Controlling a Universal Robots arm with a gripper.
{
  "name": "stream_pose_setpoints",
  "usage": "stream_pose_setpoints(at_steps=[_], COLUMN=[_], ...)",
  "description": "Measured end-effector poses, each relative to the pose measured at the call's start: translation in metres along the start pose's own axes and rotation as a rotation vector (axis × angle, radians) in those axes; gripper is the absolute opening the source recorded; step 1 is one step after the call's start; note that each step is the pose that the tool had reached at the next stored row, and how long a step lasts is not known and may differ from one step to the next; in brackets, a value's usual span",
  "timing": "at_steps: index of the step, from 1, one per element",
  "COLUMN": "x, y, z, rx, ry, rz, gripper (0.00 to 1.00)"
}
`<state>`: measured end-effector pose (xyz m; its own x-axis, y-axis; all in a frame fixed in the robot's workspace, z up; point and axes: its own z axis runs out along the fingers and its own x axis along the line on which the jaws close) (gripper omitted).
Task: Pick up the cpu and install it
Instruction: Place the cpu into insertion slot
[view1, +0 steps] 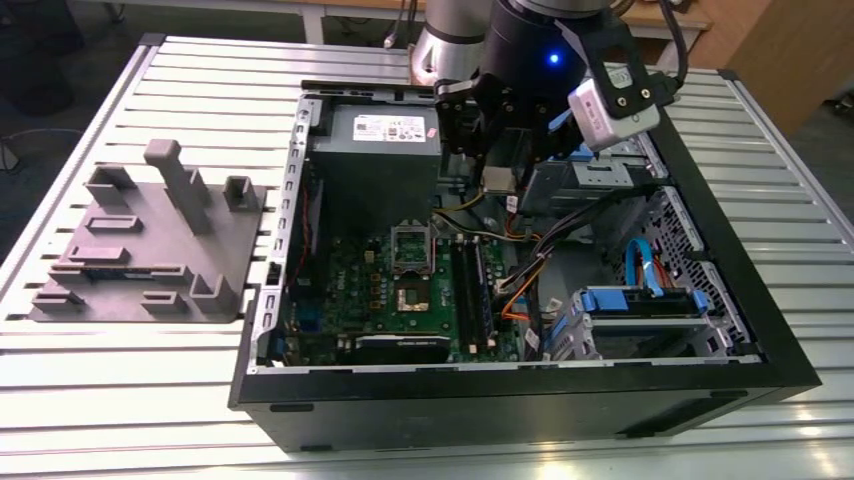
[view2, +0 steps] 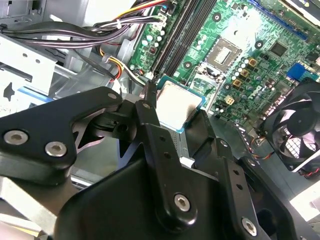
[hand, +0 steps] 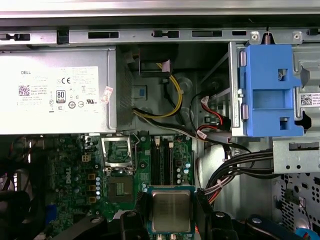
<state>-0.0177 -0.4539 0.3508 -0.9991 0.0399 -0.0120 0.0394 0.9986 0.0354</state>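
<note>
My gripper (view1: 497, 172) hangs over the open computer case (view1: 534, 400), above its back part near the power supply. It is shut on the cpu (hand: 171, 211), a small square chip with a silver metal top and a pale rim, held by two opposite edges between the black fingers (hand: 141, 202). In the second wrist view the cpu (view2: 177, 104) sits tilted between the fingers (view2: 148, 107), well above the motherboard. The open socket (hand: 120, 187) lies on the green board with its metal frame (hand: 118, 150) flipped up; the socket (view1: 411, 292) is nearer the case front than the gripper.
A grey power-supply box (hand: 55, 95) fills the case's back corner. Black memory sticks (hand: 162, 160) stand beside the socket. Cable bundles (hand: 235, 170) and a blue drive bracket (hand: 267, 92) lie on the exterior view's right. A fan (view2: 300, 125) sits near the board. A grey fixture (view1: 147, 250) rests outside.
</note>
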Motion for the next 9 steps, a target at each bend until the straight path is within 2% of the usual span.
stream_pose_setpoints(at_steps=[9], x=[0.0001], y=[-0.0003], z=[0.0001], rx=[0.0001], ry=[0.0], rz=[0.0], gripper=[0.47])
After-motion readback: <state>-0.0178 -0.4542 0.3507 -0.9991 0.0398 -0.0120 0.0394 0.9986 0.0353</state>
